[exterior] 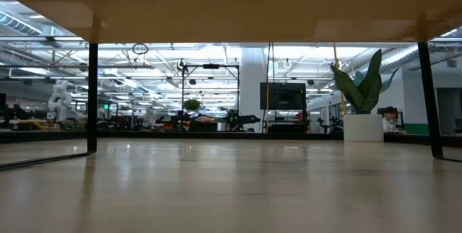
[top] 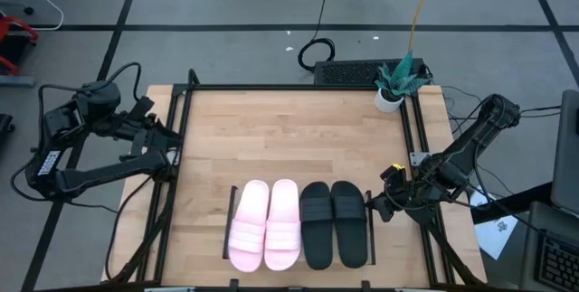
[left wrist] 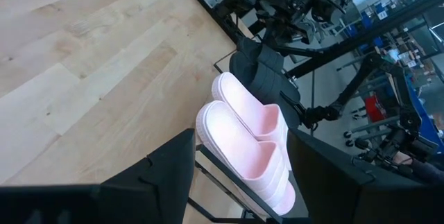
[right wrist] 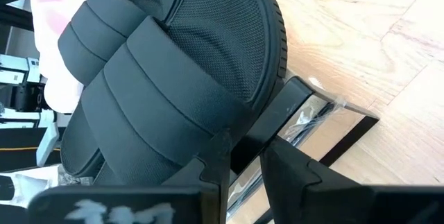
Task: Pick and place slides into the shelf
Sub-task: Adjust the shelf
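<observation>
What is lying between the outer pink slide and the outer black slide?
In the high view, the inner pink slide and the inner black slide lie side by side between them.

Legible text: none; no lettering, label, brand, number or sign can be read on any item.

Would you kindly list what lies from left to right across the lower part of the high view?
Left gripper → first pink slide → second pink slide → first black slide → second black slide → right gripper.
</observation>
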Available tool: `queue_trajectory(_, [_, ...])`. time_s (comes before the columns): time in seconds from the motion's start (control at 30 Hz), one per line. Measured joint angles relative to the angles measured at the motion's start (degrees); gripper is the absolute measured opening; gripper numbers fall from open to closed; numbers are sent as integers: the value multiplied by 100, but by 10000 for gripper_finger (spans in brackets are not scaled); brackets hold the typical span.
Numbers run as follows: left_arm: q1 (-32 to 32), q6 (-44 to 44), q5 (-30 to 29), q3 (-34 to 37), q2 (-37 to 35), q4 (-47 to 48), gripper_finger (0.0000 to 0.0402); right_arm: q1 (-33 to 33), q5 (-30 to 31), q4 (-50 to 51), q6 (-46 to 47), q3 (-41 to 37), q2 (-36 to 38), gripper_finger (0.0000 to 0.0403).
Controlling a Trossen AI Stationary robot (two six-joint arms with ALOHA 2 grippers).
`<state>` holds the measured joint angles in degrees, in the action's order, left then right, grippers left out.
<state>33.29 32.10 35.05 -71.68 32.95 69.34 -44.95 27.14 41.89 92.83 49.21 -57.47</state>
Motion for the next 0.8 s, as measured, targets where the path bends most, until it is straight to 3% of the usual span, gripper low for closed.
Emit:
queue_trajectory(0.57, [1,-22,-2,0,-1,1,228,4,-61,22,35,-20,278,61])
queue_trajectory(0.8, [1,-31,-2,0,0,2,228,40,-41,-6,33,-20,274,106])
